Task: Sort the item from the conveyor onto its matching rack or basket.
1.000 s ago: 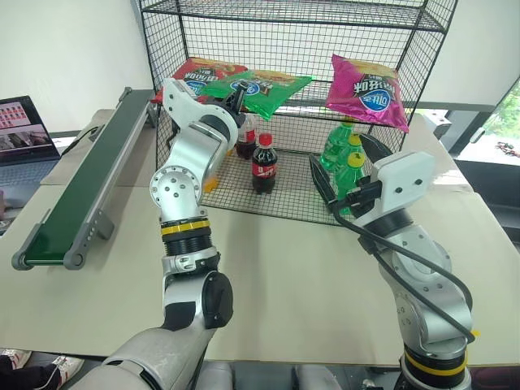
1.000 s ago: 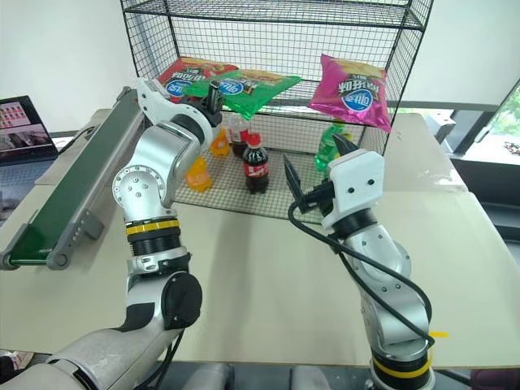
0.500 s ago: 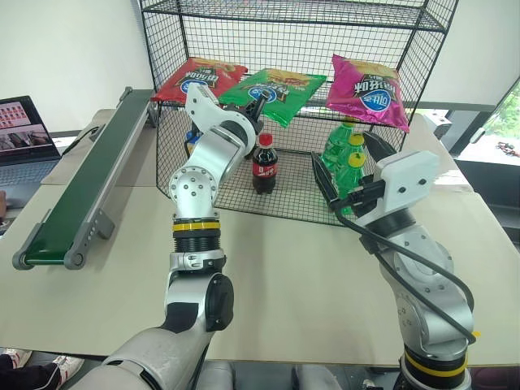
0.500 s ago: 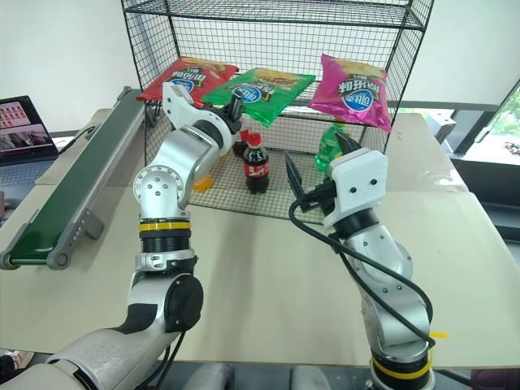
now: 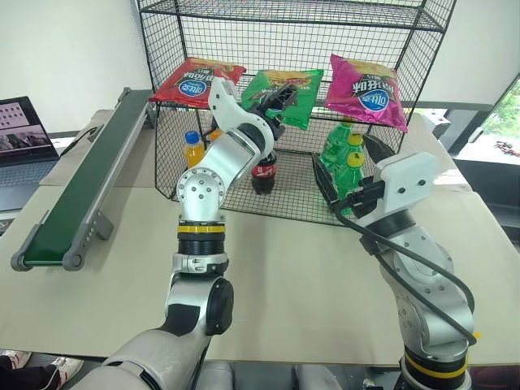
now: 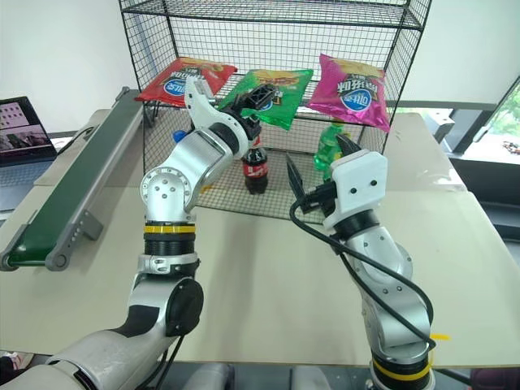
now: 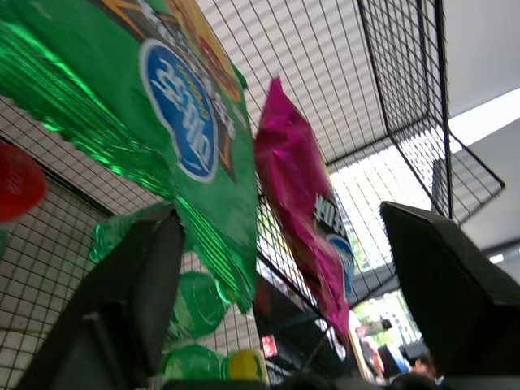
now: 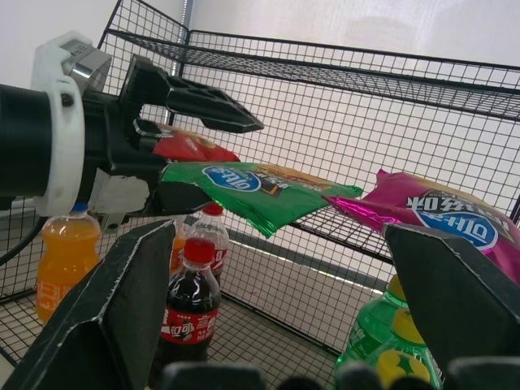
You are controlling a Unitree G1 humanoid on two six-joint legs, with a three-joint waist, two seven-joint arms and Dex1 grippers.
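Note:
The item, a glossy green chip bag (image 5: 286, 88) with a blue oval logo, lies on the middle shelf of the black wire rack (image 5: 166, 122), between a red bag and a magenta bag. My left gripper (image 5: 275, 101) is at the bag's near edge and open. In the right wrist view one finger stands above the bag (image 8: 260, 193) and one below it, with the bag's corner between them. My right gripper (image 5: 348, 165) hovers open in front of the rack's lower shelf, holding nothing. The dark-green conveyor (image 5: 81, 183) runs along the table's left side with nothing on it.
A red bag (image 5: 193, 81) and a magenta bag (image 5: 366, 89) flank the green one. On the bottom shelf stand a cola bottle (image 5: 262, 172), an orange drink bottle (image 5: 192, 149) and green bottles (image 5: 337, 146). A laptop (image 5: 24, 134) sits at the far left.
My left gripper carried the green bag to the right along the middle shelf and has opened its jaws. The bag now rests between the red and magenta bags. The right arm stayed still.

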